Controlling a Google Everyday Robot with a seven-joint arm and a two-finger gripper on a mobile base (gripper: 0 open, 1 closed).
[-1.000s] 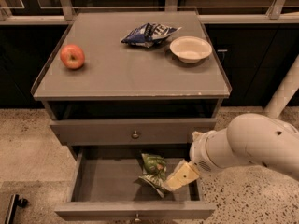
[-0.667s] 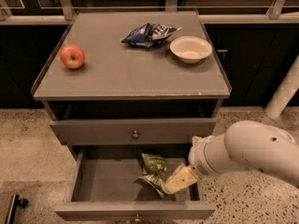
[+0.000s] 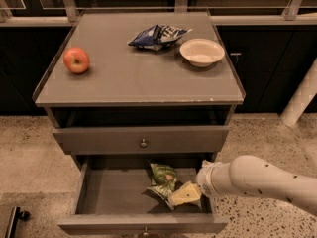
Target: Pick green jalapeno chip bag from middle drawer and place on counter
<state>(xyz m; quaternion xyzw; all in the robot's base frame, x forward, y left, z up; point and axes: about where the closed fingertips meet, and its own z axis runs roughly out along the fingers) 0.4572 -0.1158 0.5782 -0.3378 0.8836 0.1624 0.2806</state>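
Note:
The green jalapeno chip bag (image 3: 163, 179) lies crumpled on the floor of the open middle drawer (image 3: 106, 192), right of its middle. My gripper (image 3: 184, 195) reaches in from the right on a white arm (image 3: 257, 177). It sits low in the drawer at the bag's lower right corner and overlaps its edge. I cannot tell if it touches the bag. The counter (image 3: 138, 73) is the grey cabinet top above.
On the counter are a red apple (image 3: 76, 60) at the left, a dark blue chip bag (image 3: 157, 35) at the back and a white bowl (image 3: 201, 52) at the right. A shut knobbed drawer front (image 3: 142, 140) sits above the open drawer. A white post (image 3: 302, 95) stands at the right.
The arm has dropped lower and the gripper has moved slightly left and down, closer onto the green bag. The bag has not moved.

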